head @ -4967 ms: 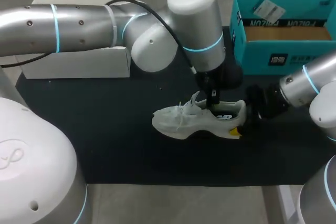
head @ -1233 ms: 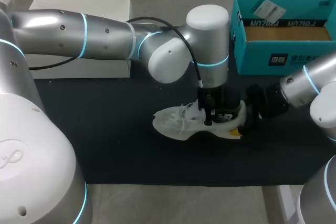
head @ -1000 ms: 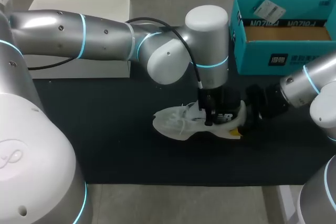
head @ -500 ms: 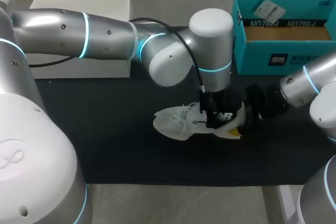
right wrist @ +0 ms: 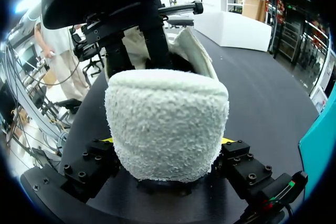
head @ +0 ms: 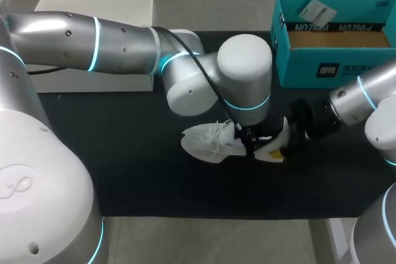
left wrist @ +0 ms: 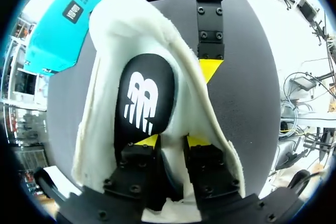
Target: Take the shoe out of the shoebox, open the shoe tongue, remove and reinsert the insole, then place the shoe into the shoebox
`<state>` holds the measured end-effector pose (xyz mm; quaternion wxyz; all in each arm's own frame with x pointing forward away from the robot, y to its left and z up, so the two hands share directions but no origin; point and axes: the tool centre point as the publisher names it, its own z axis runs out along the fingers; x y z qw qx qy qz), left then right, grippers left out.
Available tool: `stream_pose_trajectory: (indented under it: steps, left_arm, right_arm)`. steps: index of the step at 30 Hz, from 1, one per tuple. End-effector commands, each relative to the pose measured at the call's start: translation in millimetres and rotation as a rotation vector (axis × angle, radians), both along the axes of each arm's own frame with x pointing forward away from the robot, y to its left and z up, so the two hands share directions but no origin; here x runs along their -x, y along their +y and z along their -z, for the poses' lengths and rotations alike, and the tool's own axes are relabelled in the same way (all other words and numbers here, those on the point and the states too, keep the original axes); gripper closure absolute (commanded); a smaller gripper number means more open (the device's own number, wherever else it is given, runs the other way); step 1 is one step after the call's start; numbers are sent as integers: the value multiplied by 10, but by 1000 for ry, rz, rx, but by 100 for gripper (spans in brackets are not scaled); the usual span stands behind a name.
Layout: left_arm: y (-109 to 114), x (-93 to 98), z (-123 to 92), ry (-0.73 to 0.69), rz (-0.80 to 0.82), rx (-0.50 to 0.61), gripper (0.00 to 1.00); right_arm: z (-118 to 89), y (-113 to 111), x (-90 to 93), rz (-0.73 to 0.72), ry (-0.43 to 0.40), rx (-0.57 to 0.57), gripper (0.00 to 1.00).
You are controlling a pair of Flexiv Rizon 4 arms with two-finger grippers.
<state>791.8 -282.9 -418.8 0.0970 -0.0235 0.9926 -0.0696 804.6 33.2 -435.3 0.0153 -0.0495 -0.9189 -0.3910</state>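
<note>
The white shoe (head: 207, 142) stands upright on the black mat, toe to the left. My left gripper (head: 250, 145) reaches down into its opening. In the left wrist view, my left gripper (left wrist: 172, 142) has both fingers (left wrist: 148, 141) inside the shoe, a little apart, at the edge of the black insole (left wrist: 144, 98). My right gripper (head: 286, 139) holds the heel from the right. The fuzzy heel (right wrist: 165, 114) fills my right gripper (right wrist: 167, 148), with a finger pressed against each side. The teal shoebox (head: 334, 54) stands open at the back right.
A white box (head: 93, 69) sits at the back left, behind my left arm. The black mat (head: 154, 183) covers the table toward the front edge. A paper tag (head: 315, 10) leans inside the shoebox.
My left arm has shifted nearer and lower over the shoe, and its fingers have parted a little inside the opening. The shoe and my right arm have stayed put.
</note>
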Motion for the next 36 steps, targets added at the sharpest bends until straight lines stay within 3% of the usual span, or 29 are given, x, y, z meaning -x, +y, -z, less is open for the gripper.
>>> stream_pose_trajectory:
  steps: [1,6,13,25,36]
  left_arm:
    - [-8,-171,417,-110,-52,14,76]
    - [-18,-144,419,-106,-55,13,100]
    - [-20,-86,303,-80,-59,32,100]
    - [51,-102,-316,25,-129,192,100]
    - [56,-78,-591,63,-127,309,100]
  right_arm:
    - [44,46,38,-3,4,0,100]
    - [44,46,38,-3,4,0,100]
    - [44,46,38,-3,4,0,100]
    - [44,46,38,-3,4,0,100]
    - [44,46,38,-3,4,0,100]
